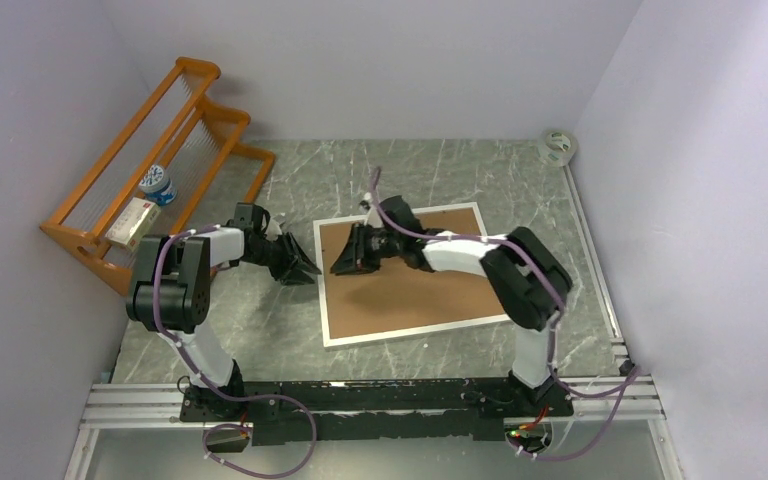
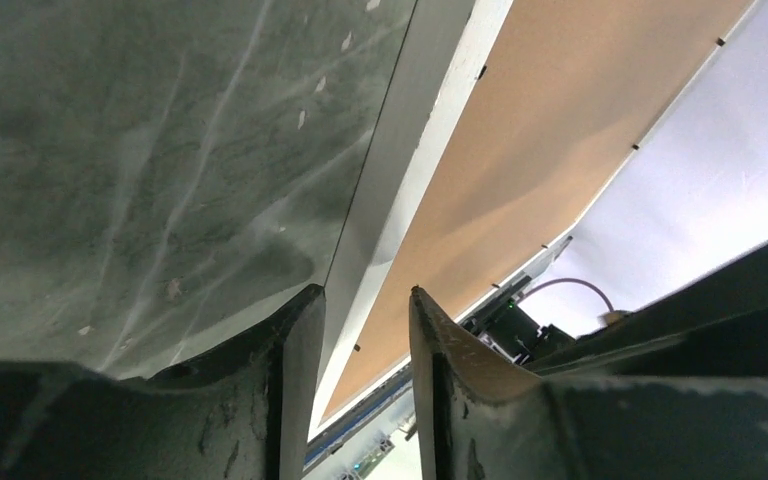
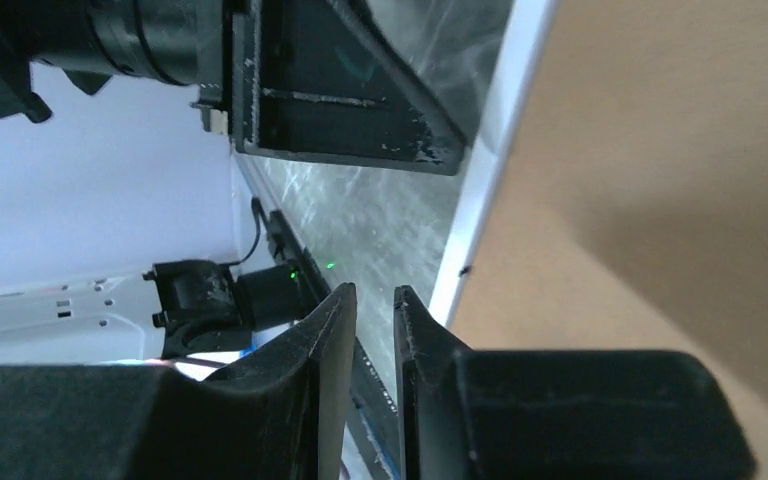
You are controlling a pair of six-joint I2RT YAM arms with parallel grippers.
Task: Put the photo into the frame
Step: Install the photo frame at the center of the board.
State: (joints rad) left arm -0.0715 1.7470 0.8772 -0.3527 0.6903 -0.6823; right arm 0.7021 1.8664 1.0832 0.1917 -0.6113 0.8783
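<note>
Just ahead of the left gripper (image 2: 365, 292) and under the right gripper (image 3: 372, 290), both jaws narrowly parted and empty, we are approaching the face-down frame (image 1: 410, 300), whose backing likely needs lifting next; photo unseen.

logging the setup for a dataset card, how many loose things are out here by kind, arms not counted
picture frame: 1
wooden rack: 1
small jar: 1
small box: 1
tape roll: 1
total: 5
</note>
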